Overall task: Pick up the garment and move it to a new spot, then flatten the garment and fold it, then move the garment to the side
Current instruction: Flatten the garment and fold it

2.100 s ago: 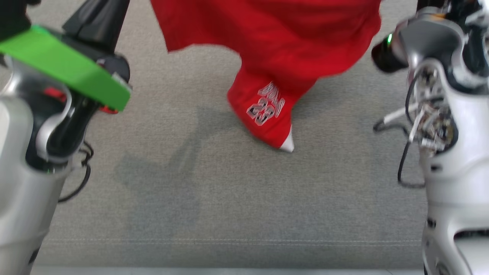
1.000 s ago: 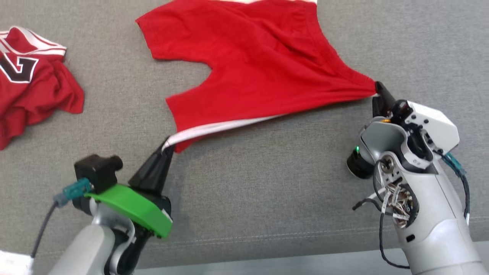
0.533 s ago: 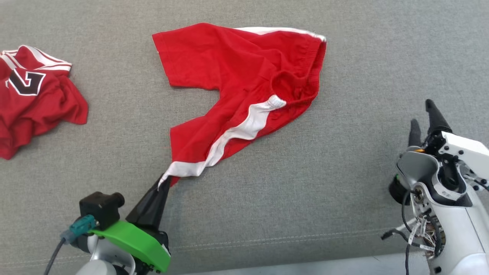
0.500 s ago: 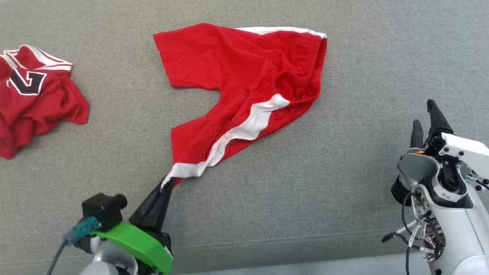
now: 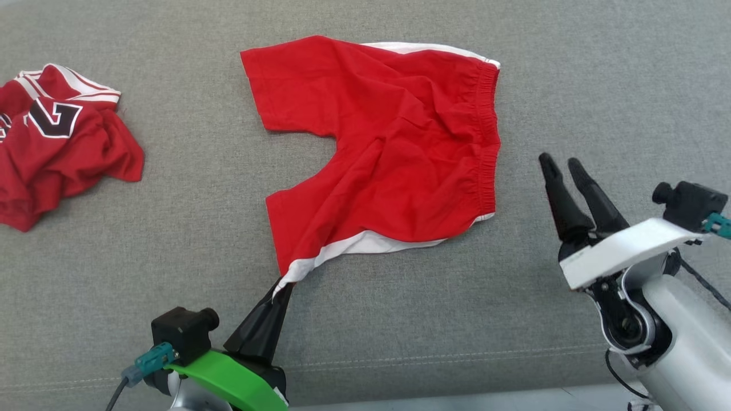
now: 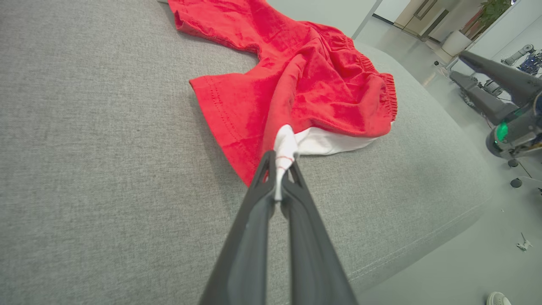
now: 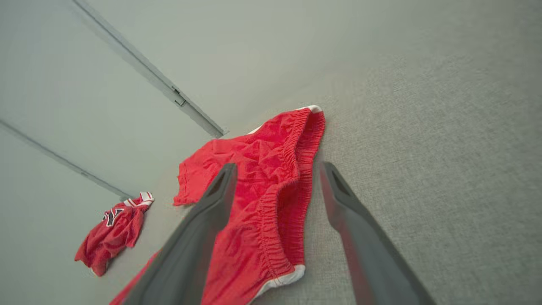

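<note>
The garment point(image 5: 400, 148) is a pair of red shorts with white side stripes, spread on the grey cushion with some wrinkles; its elastic waistband faces right. My left gripper point(image 5: 284, 288) is shut on the white hem corner of the near leg, seen close in the left wrist view, where the garment point(image 6: 305, 84) stretches away from the left gripper point(image 6: 281, 167). My right gripper point(image 5: 561, 162) stands open a little to the right of the waistband, apart from the cloth. In the right wrist view the garment point(image 7: 262, 186) lies beyond the right gripper point(image 7: 277, 169), whose fingers hold nothing.
A crumpled red jersey point(image 5: 57, 137) with a black numeral lies at the far left of the grey cushion point(image 5: 171, 240); it also appears as a jersey point(image 7: 114, 228) in the right wrist view. The cushion's front edge point(image 5: 457, 394) runs just behind both arms. Bare floor lies beyond it.
My right gripper let go of the waistband, opened and drew back to the right. The shorts dropped and settled flatter on the cushion. My left gripper kept its hold on the hem corner.
</note>
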`<state>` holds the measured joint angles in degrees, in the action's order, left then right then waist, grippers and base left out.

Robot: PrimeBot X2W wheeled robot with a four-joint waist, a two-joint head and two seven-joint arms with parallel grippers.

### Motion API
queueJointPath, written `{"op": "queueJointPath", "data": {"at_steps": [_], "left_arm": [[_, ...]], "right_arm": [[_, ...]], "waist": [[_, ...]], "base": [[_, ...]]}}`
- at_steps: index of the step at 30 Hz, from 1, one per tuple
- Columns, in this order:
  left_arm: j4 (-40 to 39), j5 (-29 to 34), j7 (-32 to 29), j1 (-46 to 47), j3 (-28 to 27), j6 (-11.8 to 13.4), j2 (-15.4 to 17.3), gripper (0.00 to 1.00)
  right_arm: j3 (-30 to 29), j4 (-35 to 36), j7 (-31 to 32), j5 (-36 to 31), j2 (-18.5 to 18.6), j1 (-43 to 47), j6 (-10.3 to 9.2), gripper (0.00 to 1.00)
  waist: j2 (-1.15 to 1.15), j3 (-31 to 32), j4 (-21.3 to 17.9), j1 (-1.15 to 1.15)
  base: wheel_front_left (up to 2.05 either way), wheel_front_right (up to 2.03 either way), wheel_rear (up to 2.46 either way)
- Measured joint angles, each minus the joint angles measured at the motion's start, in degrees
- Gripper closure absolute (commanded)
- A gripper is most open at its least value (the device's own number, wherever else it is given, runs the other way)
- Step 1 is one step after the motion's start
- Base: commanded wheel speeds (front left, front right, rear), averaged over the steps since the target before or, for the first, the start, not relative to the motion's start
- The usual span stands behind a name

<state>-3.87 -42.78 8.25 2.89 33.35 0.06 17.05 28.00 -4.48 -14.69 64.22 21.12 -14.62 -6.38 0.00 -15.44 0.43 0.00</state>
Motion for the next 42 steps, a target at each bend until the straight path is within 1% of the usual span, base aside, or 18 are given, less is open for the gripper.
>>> {"op": "queueJointPath", "data": {"at_steps": [3,6,10,15,29,30,31,32,33,34,35,36,37,38,39,40,41,42], "left_arm": [[0.0,0.0,0.23,0.0,0.22,0.0,-0.12,1.0],[0.13,0.02,0.37,0.02,0.56,-0.08,-0.16,1.0],[0.11,0.02,0.49,0.01,0.4,-0.04,-0.23,0.99],[-0.04,0.02,0.65,0.01,0.41,0.01,-0.24,0.94],[-0.97,0.37,0.64,0.62,0.66,0.01,-0.33,0.89],[-0.99,0.37,0.64,0.65,0.67,0.01,-0.33,0.89],[-0.97,0.37,0.64,0.65,0.68,0.01,-0.37,0.9],[-0.97,0.37,0.64,0.65,0.68,0.01,-0.37,0.9],[-0.98,0.37,0.64,0.65,0.68,0.01,-0.4,0.9],[-0.99,0.37,0.64,0.66,0.68,0.01,-0.41,0.9],[-0.97,0.37,0.64,0.66,0.65,0.01,-0.44,0.9],[-0.94,0.37,0.64,0.67,0.6,0.01,-0.44,0.9],[-0.93,0.37,0.64,0.67,0.58,0.01,-0.45,0.9],[-0.93,0.37,0.64,0.67,0.58,0.01,-0.46,0.9],[-0.93,0.37,0.64,0.68,0.58,0.01,-0.46,0.9],[-0.91,0.37,0.64,0.68,0.56,0.01,-0.46,0.89],[-0.9,0.37,0.64,0.68,0.55,0.01,-0.46,0.89],[-0.9,0.37,0.64,0.68,0.53,0.01,-0.47,0.89]], "right_arm": [[6.73,0.73,1.08,-9.27,5.53,-0.14,-0.01,0.0],[9.79,0.64,1.75,-14.39,7.26,-0.18,-0.25,0.0],[12.63,0.6,3.52,-16.56,7.13,-0.19,-0.26,0.0],[14.62,-0.47,4.98,-19.46,6.94,-0.32,-0.29,0.0],[15.67,-5.91,6.43,-21.48,5.08,-2.89,-0.7,0.0],[15.71,-6.08,6.43,-21.48,4.89,-2.92,-0.7,0.02],[15.64,-6.33,6.42,-21.38,4.64,-2.94,-0.7,0.16],[15.64,-6.33,6.42,-21.38,4.64,-2.94,-0.7,0.26],[15.55,-6.53,6.42,-21.31,4.36,-2.97,-0.7,0.27],[15.49,-6.64,6.41,-21.31,4.17,-3.04,-0.7,0.22],[15.49,-6.87,6.37,-21.32,4.08,-3.18,-0.7,0.22],[15.51,-7.23,6.33,-21.32,3.91,-3.46,-0.7,0.15],[15.49,-7.51,6.32,-21.32,3.77,-3.77,-0.7,0.1],[15.49,-7.66,6.15,-21.32,3.68,-3.97,-0.69,0.13],[15.5,-7.8,6.15,-21.32,3.6,-4.05,-0.69,0.23],[15.51,-8.02,6.15,-21.32,3.46,-4.08,-0.69,0.29],[15.59,-8.28,6.15,-21.32,3.35,-4.09,-0.69,0.55],[15.67,-8.58,6.16,-21.32,3.26,-4.09,-0.64,0.64]], "waist": [[0.0,0.22,0.36,0.0],[0.0,0.44,0.74,0.0],[0.0,0.84,1.24,0.0],[0.0,0.75,1.44,0.0],[0.0,-1.63,2.56,0.0],[0.0,-1.75,2.64,0.0],[0.0,-1.86,2.74,0.0],[0.0,-1.86,2.74,0.0],[0.0,-1.96,2.82,0.0],[0.0,-2.08,2.9,0.0],[0.0,-2.22,2.98,0.0],[0.0,-2.3,3.06,0.0],[0.0,-2.35,3.11,0.0],[0.0,-2.38,3.15,0.0],[0.0,-2.41,3.17,0.0],[0.0,-2.43,3.19,0.0],[0.0,-2.45,3.2,0.0],[0.0,-2.47,3.21,0.0]], "base": [[0.0,0.0,0.0],[0.0,0.0,0.0],[0.0,0.0,0.0],[0.0,0.0,0.0],[0.0,0.0,0.0],[0.0,0.0,0.0],[0.0,0.0,0.0],[0.0,0.0,0.0],[0.0,0.0,0.0],[0.0,0.0,0.0],[0.0,0.0,0.0],[0.0,0.0,0.0],[0.0,0.0,0.0],[0.0,0.0,0.0],[0.0,0.0,0.0],[0.0,0.0,0.0],[0.0,0.0,0.0],[0.0,0.0,0.0]]}}
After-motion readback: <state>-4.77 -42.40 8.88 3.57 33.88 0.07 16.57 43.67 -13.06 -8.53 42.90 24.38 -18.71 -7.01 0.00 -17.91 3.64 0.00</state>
